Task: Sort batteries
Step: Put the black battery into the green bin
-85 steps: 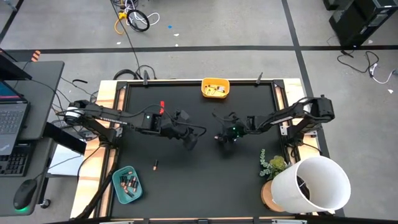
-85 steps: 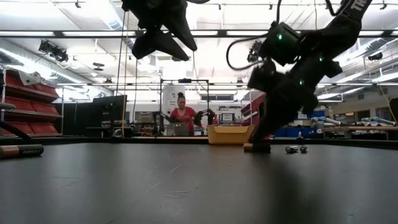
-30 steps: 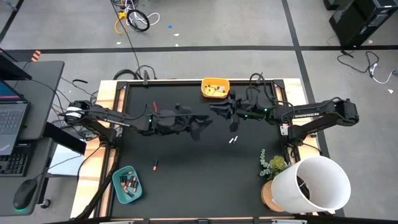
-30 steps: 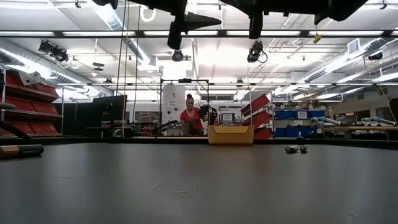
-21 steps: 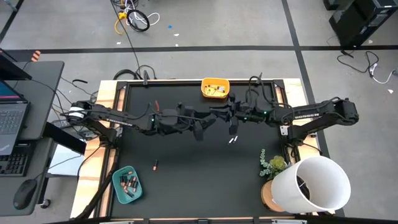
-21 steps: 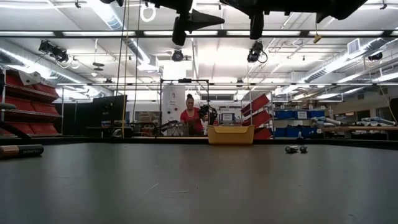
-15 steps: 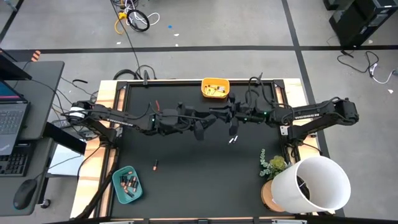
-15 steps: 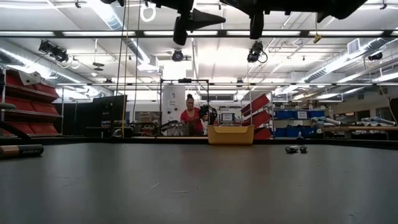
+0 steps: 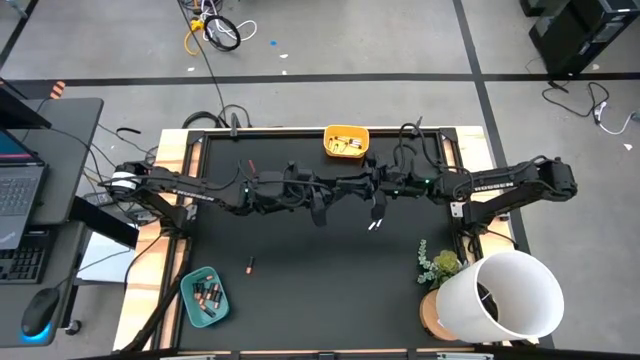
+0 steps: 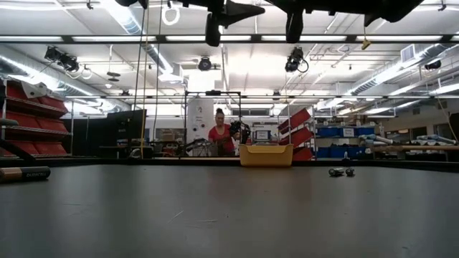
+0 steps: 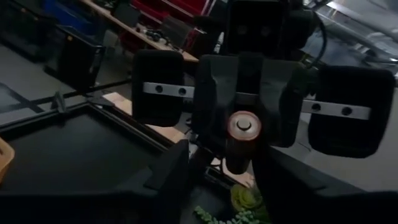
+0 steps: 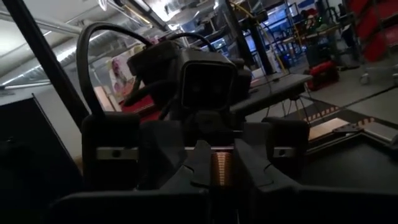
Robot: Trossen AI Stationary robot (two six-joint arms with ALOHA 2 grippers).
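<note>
Matte black table (image 9: 300,290), wood-edged. Both arms raised, meeting mid-table. A copper-and-black cylindrical battery (image 11: 240,140) is pinched by the right gripper (image 9: 362,186); left gripper (image 9: 335,187), moved closer, is spread around it.

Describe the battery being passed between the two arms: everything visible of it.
The battery is a small copper-coloured cylinder with a metallic look; one round end with a pale centre contact faces the left wrist camera. It is up in the air above the table, clamped in the right pincer. The left pincer stands open around it; contact cannot be told.
</note>
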